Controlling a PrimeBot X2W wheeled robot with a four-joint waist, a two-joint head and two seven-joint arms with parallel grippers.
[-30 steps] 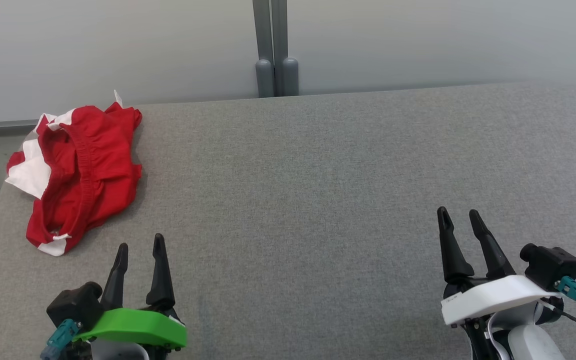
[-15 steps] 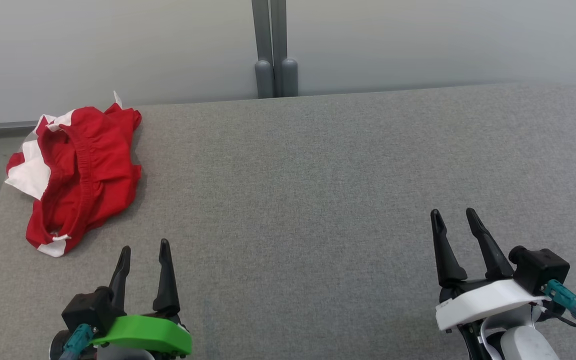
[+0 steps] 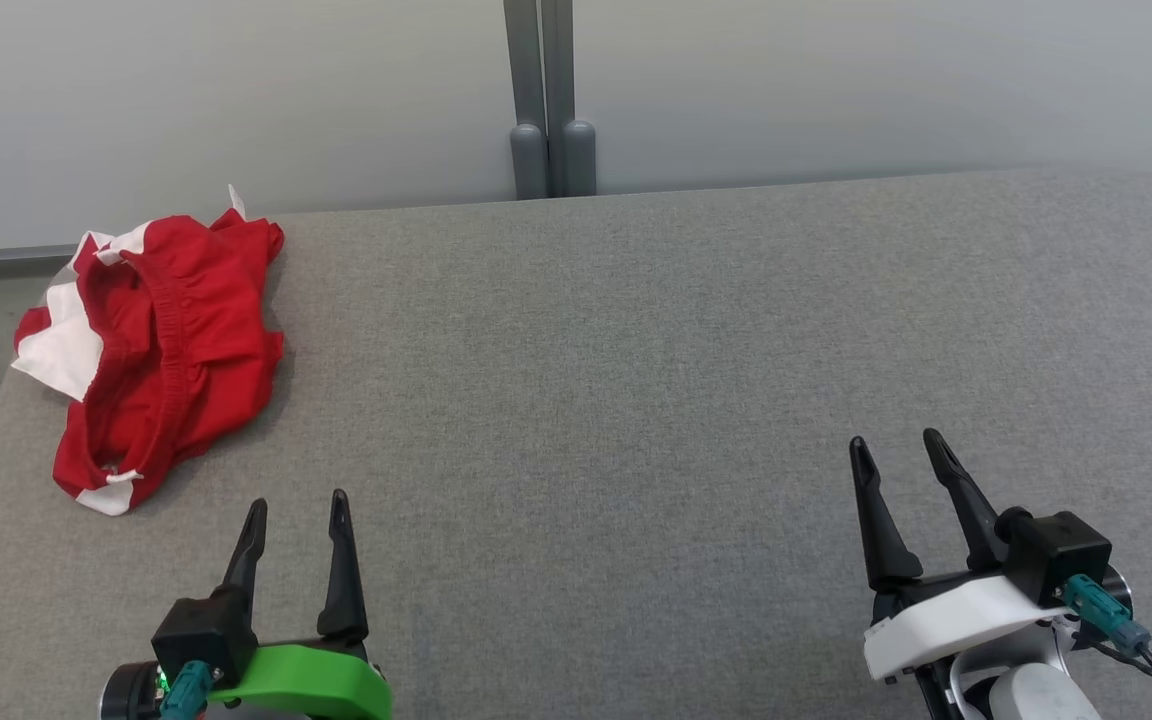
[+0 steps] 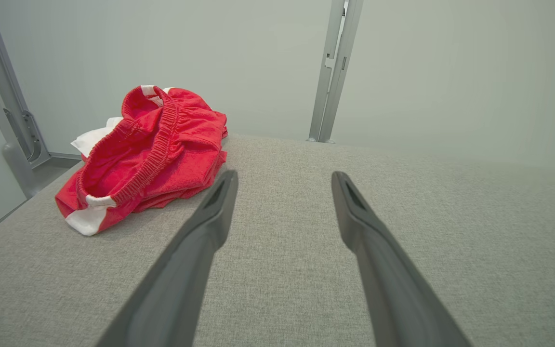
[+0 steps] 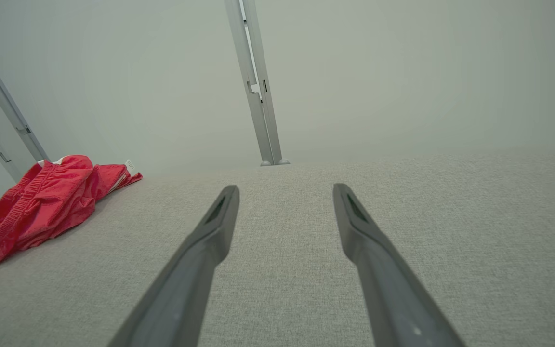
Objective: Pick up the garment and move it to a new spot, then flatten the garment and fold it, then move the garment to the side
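Step in hand, likely: initial pickup, not yet begun. Red garment (image 3: 161,340) crumpled ahead-left of left gripper (image 3: 297,503), well apart from right gripper (image 3: 893,442). Both jaws wide, empty. Next move calls for forward-left reach, pinch on bunched fabric.

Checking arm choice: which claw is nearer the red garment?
The left claw, on the green mount, close beside the garment; the white-mounted right claw sits far across the table.
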